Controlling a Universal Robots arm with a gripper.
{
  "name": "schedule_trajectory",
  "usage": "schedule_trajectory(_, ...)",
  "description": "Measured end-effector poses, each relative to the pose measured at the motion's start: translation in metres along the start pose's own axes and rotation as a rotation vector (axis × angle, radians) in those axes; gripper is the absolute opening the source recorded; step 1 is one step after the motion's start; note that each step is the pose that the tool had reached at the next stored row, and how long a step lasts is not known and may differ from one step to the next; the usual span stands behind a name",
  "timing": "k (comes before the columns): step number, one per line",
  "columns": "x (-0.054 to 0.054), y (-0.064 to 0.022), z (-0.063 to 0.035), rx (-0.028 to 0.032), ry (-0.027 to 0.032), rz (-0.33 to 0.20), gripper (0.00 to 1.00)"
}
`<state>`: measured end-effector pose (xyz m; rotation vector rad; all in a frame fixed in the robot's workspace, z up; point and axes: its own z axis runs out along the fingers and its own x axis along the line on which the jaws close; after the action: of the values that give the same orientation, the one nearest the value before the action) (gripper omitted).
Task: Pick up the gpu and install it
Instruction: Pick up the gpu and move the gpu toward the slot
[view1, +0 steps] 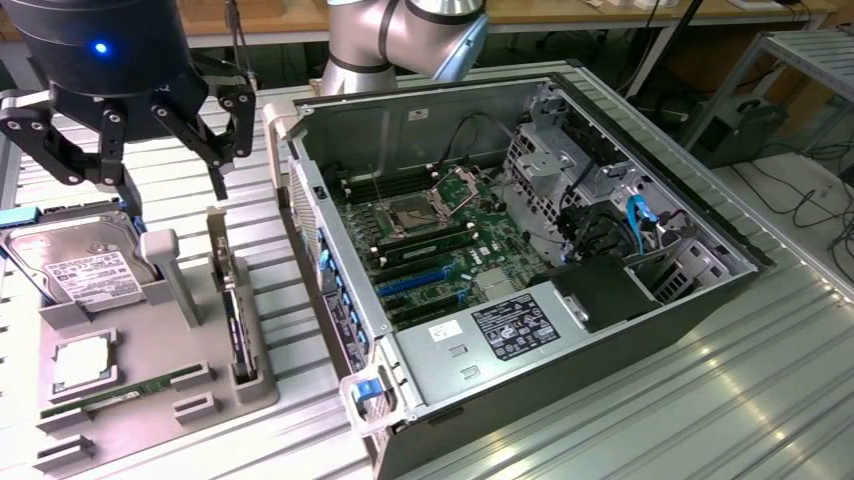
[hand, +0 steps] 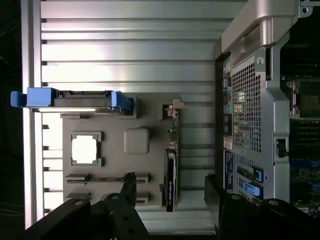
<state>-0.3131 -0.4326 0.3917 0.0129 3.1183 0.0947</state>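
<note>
The gpu (view1: 238, 322) is a thin dark card standing on edge in a slot of the grey holder tray (view1: 160, 420), at the tray's side nearest the computer case. My gripper (view1: 171, 185) hangs high above the far end of the tray, open, with nothing between its fingers. In the wrist view the gpu (hand: 171, 167) appears edge-on, lined up between the two black fingers (hand: 128, 192) of my gripper (hand: 170, 182), well below them. The open computer case (view1: 534, 250) lies on its side beside the tray, with its motherboard and blue slots (view1: 414, 280) exposed.
On the tray sit a silver hard drive (view1: 74, 265) with blue rails, a square processor (view1: 80, 362) and a green memory stick (view1: 120, 395). The case wall (hand: 250, 100) stands close beside the gpu. A ribbed metal table (view1: 641, 400) carries everything.
</note>
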Motion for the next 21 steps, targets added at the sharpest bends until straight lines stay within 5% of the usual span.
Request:
schedule_trajectory(5, 0.0, -0.0003, 0.0019, -0.0001, 0.0011, 0.0, 0.66)
schedule_trajectory(10, 0.0, -0.0037, 0.0069, 0.0004, 0.0158, 0.0, 0.66)
schedule_trajectory(21, 0.0, -0.0057, 0.012, 0.0025, 0.0166, 0.0, 0.66)
